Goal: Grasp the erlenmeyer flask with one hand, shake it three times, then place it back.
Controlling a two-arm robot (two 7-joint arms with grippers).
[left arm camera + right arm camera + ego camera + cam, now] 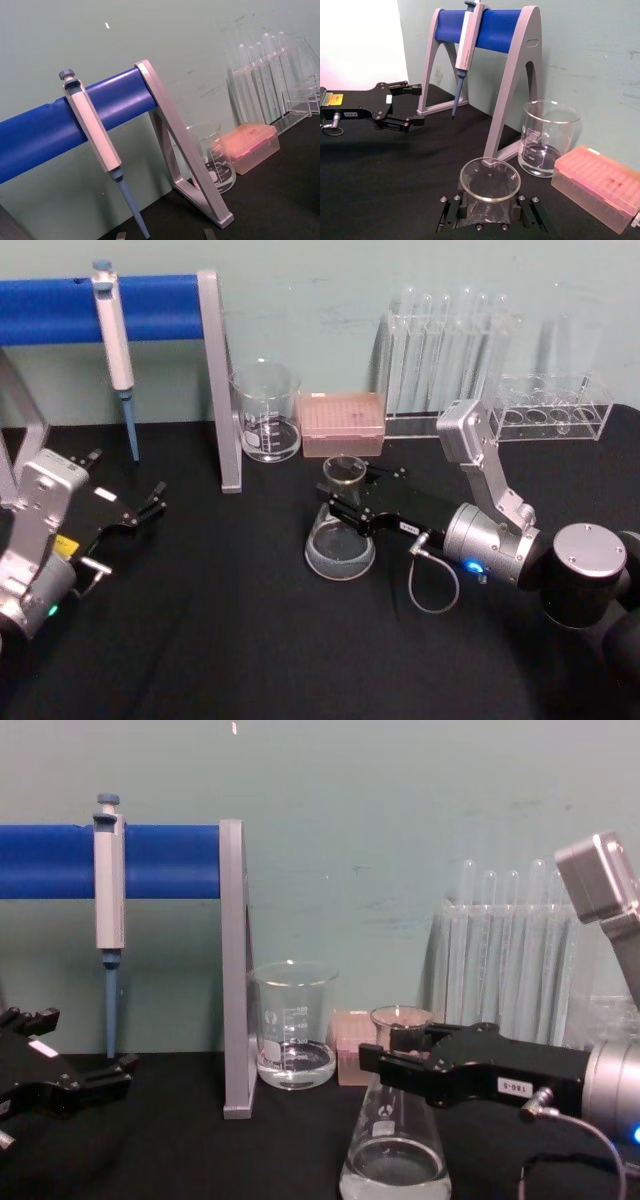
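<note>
- Right gripper (348, 488) reaches in from the right at mid-table, its fingers clamped on the neck of the flask (340, 545), one on either side just under the rim
- The flask is upright on the black table (220, 620), a little clear liquid in its wide base
- Just behind it lies a pink box (343, 423), with a beaker (266, 415) to the box's left
- Tubes (450, 340) stand in a clear rack at the back right
- A pipette (115, 340) hangs on the blue-barred stand (215, 380) at the back left
- Left gripper (150, 502) hovers low at the left, fingers apart, holding nothing
</note>
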